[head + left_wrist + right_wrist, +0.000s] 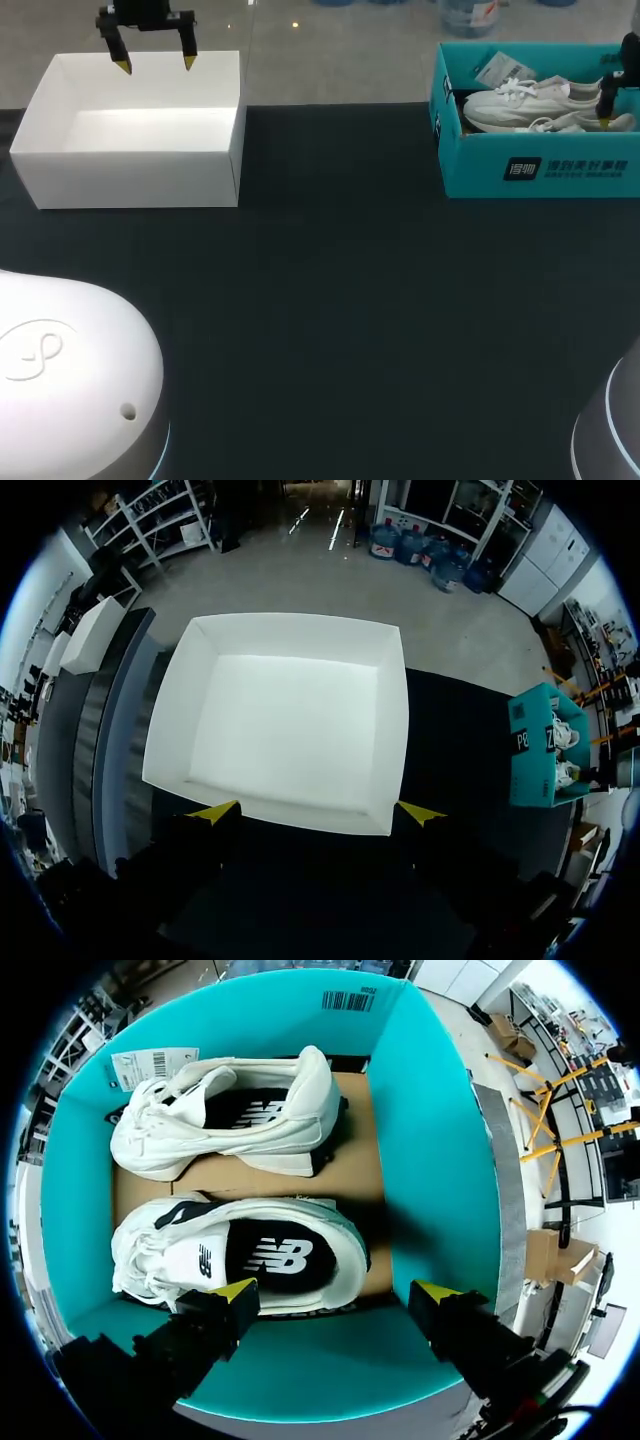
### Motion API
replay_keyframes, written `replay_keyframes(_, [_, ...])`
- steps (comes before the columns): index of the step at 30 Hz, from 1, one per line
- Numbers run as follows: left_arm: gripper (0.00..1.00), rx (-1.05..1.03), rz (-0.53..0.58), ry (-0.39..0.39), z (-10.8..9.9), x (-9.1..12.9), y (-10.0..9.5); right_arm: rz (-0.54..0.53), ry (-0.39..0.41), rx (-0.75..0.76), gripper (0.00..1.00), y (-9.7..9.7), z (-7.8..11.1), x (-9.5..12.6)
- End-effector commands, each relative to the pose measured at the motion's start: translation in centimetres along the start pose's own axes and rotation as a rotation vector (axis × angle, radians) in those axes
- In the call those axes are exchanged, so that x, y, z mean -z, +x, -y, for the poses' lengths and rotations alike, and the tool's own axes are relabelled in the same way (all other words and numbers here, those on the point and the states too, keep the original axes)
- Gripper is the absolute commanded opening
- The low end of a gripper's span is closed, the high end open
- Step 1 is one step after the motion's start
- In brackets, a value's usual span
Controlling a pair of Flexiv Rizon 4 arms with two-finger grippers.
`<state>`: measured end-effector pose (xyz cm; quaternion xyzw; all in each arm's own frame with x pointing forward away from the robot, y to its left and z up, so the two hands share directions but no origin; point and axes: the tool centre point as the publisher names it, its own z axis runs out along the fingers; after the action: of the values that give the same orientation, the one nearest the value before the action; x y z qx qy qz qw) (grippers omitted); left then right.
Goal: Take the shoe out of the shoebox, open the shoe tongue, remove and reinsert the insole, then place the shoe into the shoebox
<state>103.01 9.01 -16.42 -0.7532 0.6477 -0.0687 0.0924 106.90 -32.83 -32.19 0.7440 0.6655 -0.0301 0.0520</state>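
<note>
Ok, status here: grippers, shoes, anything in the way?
Left gripper open above white box. Right gripper open above teal shoebox. Both shoes inside, not gripped. Nothing blocking.

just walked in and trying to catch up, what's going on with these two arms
Nothing is gripped yet. The right gripper hangs open over the teal shoebox, just above one of the two white shoes lying inside. The left gripper hangs open over a white box at the table's other end.
</note>
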Motion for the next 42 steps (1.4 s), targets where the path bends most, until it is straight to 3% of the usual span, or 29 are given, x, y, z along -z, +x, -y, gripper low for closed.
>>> replay_keyframes(1, [1.0,0.0,0.0,0.002,-0.1,0.0,-0.1,-0.005,-0.009,-0.005,1.0,-0.3,-0.5,-1.2])
replay_keyframes(16, [1.0,0.0,0.0,0.002,-0.1,0.0,-0.1,0.007,0.007,0.001,1.0,0.4,-0.8,-3.9])
replay_keyframes(18, [1.0,0.0,0.0,0.002,-0.1,0.0,-0.1,0.011,0.009,0.001,0.76,0.5,-0.7,-4.0])
replay_keyframes(19, [1.0,0.0,0.0,0.002,-0.1,0.0,-0.1,0.02,0.015,-0.003,0.48,0.5,-0.7,-4.1])
replay_keyframes(23, [1.0,0.0,0.0,0.002,-0.1,0.0,-0.1,0.033,0.025,-0.017,0.0,0.3,-0.5,-4.2])
replay_keyframes(32, [1.0,0.0,0.0,0.002,-0.1,0.0,-0.1,0.053,0.043,-0.059,0.0,-0.4,-0.2,-4.0])
replay_keyframes(42, [1.0,0.0,0.0,0.002,-0.1,0.0,-0.1,0.109,0.048,-0.108,0.0,-1.0,0.2,-0.5])
